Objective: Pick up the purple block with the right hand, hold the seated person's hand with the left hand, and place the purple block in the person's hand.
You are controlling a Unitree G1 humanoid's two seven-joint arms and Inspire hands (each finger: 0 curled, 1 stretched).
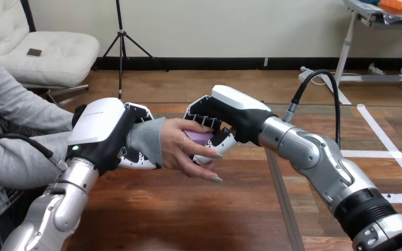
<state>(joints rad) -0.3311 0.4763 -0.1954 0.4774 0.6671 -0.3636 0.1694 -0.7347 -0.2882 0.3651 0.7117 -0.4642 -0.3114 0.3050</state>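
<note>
Taking step: my left hand (104,137) is curled round the person's wrist (147,140), my right hand (229,112) pinches the purple block (199,137) against the person's hand (179,146) over the table (188,214) near its far edge, so next I'd judge my right fingers must tighten.

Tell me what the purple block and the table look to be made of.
The purple block: matte, even pale colour, likely plastic or painted wood; mostly covered, so unsure. The table: wood or wood-look laminate, brown grain in planks, slight sheen.

The wooden table (188,209) carries white tape strips (388,152) across its right part.
</note>
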